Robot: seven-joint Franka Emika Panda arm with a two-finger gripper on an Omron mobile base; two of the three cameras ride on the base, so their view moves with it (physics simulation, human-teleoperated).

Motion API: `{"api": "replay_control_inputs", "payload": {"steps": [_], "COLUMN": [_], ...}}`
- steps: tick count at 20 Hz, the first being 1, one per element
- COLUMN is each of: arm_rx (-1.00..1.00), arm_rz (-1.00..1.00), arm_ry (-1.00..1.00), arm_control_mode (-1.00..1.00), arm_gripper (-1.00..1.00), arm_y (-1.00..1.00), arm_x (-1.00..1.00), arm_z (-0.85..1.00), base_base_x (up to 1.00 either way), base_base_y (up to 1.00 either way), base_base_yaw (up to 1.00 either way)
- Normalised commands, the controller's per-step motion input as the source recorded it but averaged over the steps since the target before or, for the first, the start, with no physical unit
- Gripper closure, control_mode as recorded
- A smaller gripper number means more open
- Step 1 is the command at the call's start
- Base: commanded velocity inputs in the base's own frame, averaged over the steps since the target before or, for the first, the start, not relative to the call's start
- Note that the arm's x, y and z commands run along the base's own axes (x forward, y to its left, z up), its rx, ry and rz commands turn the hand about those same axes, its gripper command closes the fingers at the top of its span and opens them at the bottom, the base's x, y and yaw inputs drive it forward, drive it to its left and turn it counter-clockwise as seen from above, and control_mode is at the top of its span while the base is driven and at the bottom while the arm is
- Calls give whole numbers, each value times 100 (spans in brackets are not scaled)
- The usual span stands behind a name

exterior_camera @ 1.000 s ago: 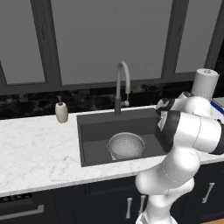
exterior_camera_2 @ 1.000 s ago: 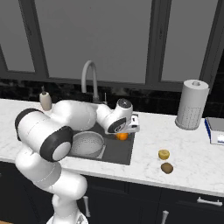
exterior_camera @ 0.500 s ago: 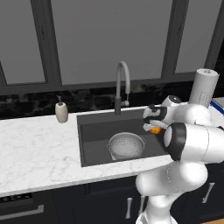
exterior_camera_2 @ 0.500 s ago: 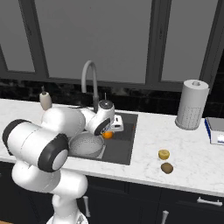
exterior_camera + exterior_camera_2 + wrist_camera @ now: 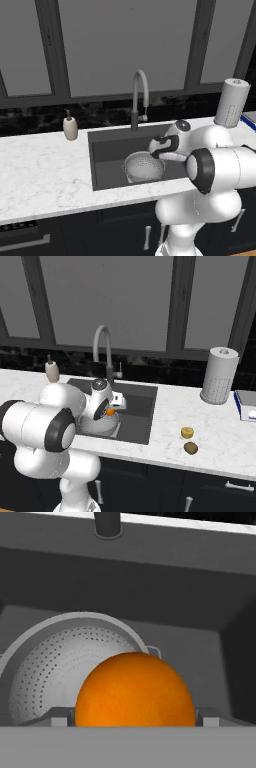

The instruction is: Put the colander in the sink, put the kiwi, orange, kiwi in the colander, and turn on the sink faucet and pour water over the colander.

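My gripper [image 5: 110,411] is shut on the orange [image 5: 135,689], a round bright fruit wedged between both fingertips [image 5: 59,721]. It hangs inside the sink [image 5: 107,150], just above the right rim of the colander [image 5: 65,662]. The colander [image 5: 144,166] is a shiny perforated metal bowl standing upright on the basin floor; my arm hides part of it in the right base view. The grey gooseneck faucet [image 5: 140,95] rises behind the basin, with no water running. A lemon and a kiwi lie on the counter right of the sink, one yellowish [image 5: 187,432] and one brown [image 5: 190,448].
A beige soap pump bottle [image 5: 70,128] stands left of the sink. A paper towel roll [image 5: 219,376] stands at the back right, with a blue-and-white object [image 5: 246,405] beyond it. Dark windows line the back wall.
The arm has swung left from the sink's right edge, carrying the orange down into the basin to the colander. The lemon, kiwi and colander have stayed put.
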Motion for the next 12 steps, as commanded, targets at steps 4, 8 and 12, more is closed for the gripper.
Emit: {"api": "replay_control_inputs", "payload": {"steps": [4,8,12], "arm_rx": [1,0,6], "arm_rz": [-8,-6,-1], "arm_ry": [-2,-1,0], "arm_control_mode": [-100,-100,-100], "arm_gripper": [100,100,100], "arm_y": [38,25,12], "arm_x": [0,5,2], "arm_z": [-28,-15,-9], "base_base_x": [0,0,0], "base_base_y": [0,0,0], "base_base_yaw": [0,0,0]}}
